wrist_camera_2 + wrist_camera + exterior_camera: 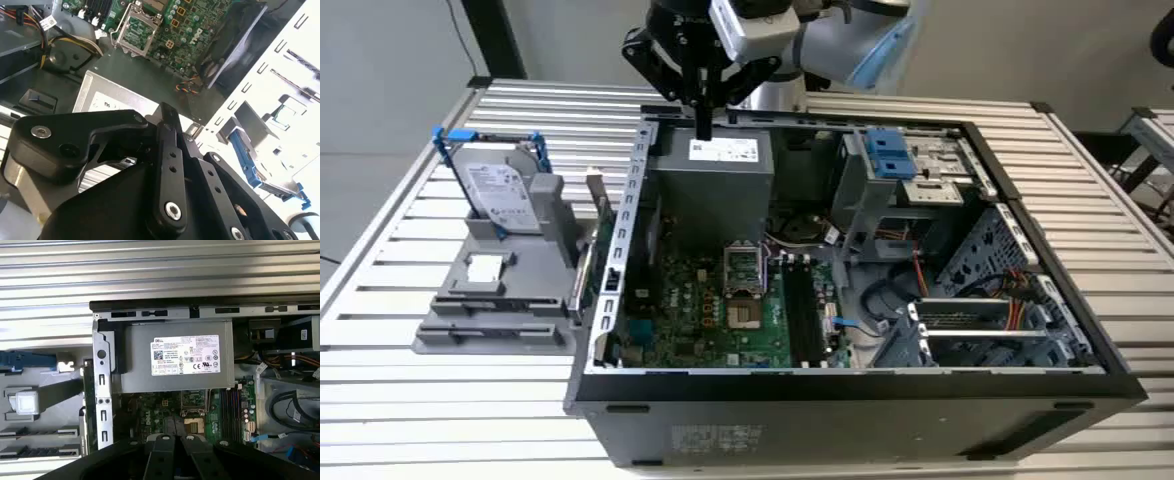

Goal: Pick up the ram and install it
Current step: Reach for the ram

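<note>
One tool [704,130] hangs at about eleven o'clock of the open computer case [854,385] in the exterior view. Its two fingers are pressed together with nothing between them, tips just above the grey power supply [720,175] near the case's far rim. The ram [584,265] stands on edge at nine o'clock of the case, in the long slots at the near end of the grey holder [494,300] on the slatted bench [440,400], well apart from the tool. A hard drive [494,190] in a blue frame stands on that holder, at about ten o'clock. The black memory slots [803,310] lie on the motherboard [707,310], at about five o'clock of the power supply.

In the second wrist view the tool's black fingers [170,165] lie closed against each other over the power supply [100,100], with the motherboard [165,30] and its processor socket [132,30] beyond.

In the first wrist view the ram [89,400] shows as thin dark strips between grey clips on the holder [40,410], at the lower left.
</note>
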`<action>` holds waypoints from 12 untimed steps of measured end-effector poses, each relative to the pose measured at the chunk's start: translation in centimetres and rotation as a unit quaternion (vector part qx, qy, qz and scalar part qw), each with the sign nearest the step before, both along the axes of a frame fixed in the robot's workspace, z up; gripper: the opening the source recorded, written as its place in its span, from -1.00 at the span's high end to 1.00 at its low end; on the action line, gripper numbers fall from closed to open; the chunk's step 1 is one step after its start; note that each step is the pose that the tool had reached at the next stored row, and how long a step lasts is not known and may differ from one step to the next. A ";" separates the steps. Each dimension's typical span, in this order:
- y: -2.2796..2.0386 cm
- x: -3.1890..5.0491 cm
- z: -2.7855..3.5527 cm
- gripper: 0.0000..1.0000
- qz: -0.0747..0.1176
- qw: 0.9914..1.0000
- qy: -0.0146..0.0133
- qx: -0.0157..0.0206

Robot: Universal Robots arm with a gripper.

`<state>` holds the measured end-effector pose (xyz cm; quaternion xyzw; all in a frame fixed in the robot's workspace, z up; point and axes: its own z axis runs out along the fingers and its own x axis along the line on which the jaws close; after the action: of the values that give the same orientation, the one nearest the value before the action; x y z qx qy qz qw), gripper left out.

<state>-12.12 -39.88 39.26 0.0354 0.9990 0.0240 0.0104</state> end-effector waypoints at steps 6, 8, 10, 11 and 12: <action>0.00 0.00 0.00 1.00 0.000 1.000 0.000 0.000; 0.00 0.00 0.00 1.00 0.000 1.000 0.000 0.000; 0.00 0.00 0.00 1.00 0.000 1.000 0.000 0.000; 0.00 0.00 0.00 1.00 0.000 1.000 0.000 0.000; 0.00 0.00 0.00 1.00 0.000 1.000 0.000 0.000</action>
<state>-12.12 -39.88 39.26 0.0354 0.9990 0.0240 0.0104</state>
